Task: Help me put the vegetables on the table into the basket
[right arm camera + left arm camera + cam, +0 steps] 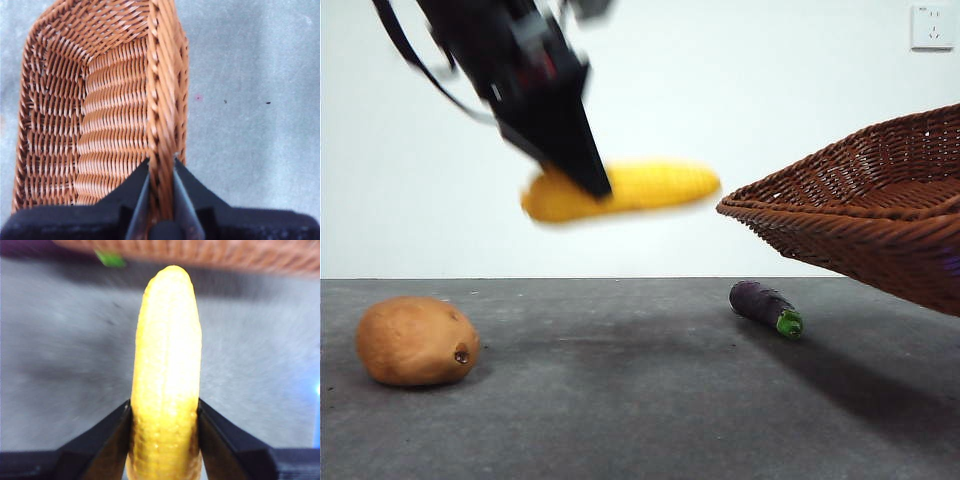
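Note:
My left gripper (585, 175) is shut on the yellow corn cob (625, 189), holding it level in the air above the table, its tip close to the basket's near rim. In the left wrist view the corn cob (167, 375) is clamped between both black jaws of the left gripper (165, 415). My right gripper (161, 172) is shut on the braided rim of the brown wicker basket (100, 125), which hangs tilted above the table at the right as the basket (880, 200). The brown potato (417, 341) lies at the left. The purple eggplant (765, 306) lies under the basket's edge.
The dark grey table (620, 410) stretches across the foreground. A white wall with a socket (931, 27) stands behind. The basket casts a shadow on the table at the right.

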